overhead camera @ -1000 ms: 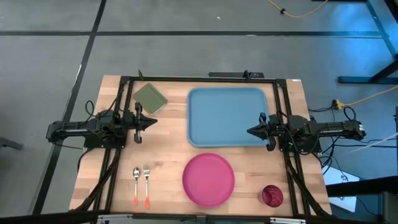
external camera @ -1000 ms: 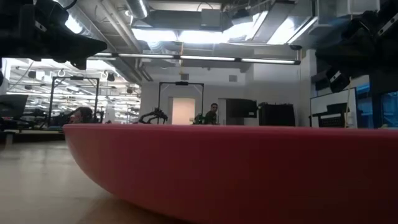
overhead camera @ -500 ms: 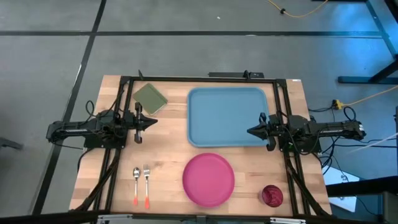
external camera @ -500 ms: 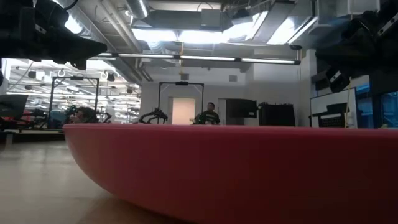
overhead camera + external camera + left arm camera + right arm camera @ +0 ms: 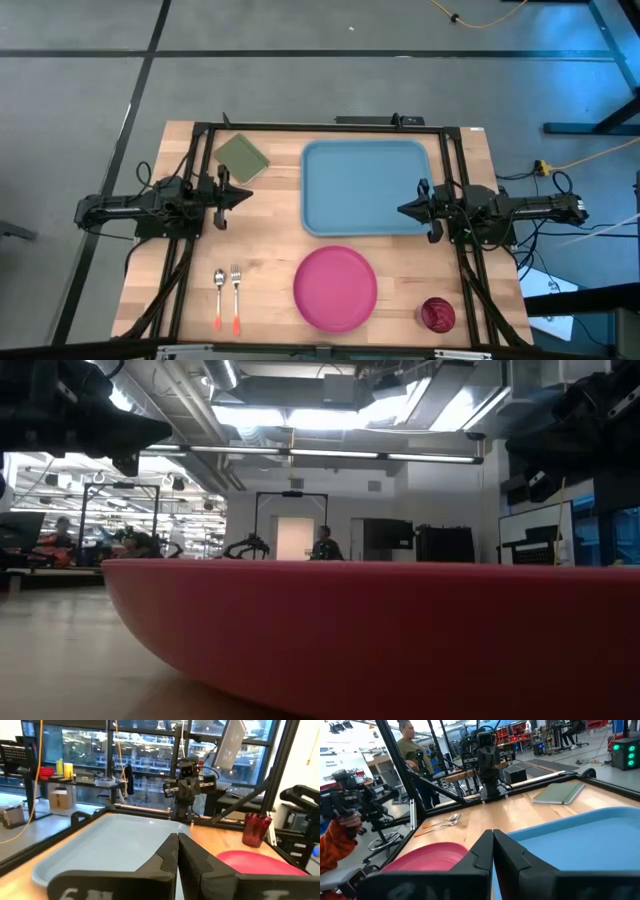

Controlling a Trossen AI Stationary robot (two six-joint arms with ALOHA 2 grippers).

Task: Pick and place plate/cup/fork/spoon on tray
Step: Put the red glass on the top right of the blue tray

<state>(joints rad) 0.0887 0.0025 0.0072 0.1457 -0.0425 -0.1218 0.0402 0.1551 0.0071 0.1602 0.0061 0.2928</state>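
The light blue tray (image 5: 366,185) lies at the table's far middle. The pink plate (image 5: 335,288) rests flat on the table near the front edge and fills the low view (image 5: 400,630). The dark magenta cup (image 5: 437,314) stands at the front right. The spoon (image 5: 218,298) and the fork (image 5: 236,298), both orange-handled, lie side by side at the front left. My left gripper (image 5: 248,194) is shut and empty, left of the tray. My right gripper (image 5: 402,210) is shut and empty, over the tray's right edge.
An olive-green square pad (image 5: 241,157) lies at the far left of the table. A black frame (image 5: 330,126) runs along the table's far edge and sides. People show in the room beyond the table (image 5: 412,742).
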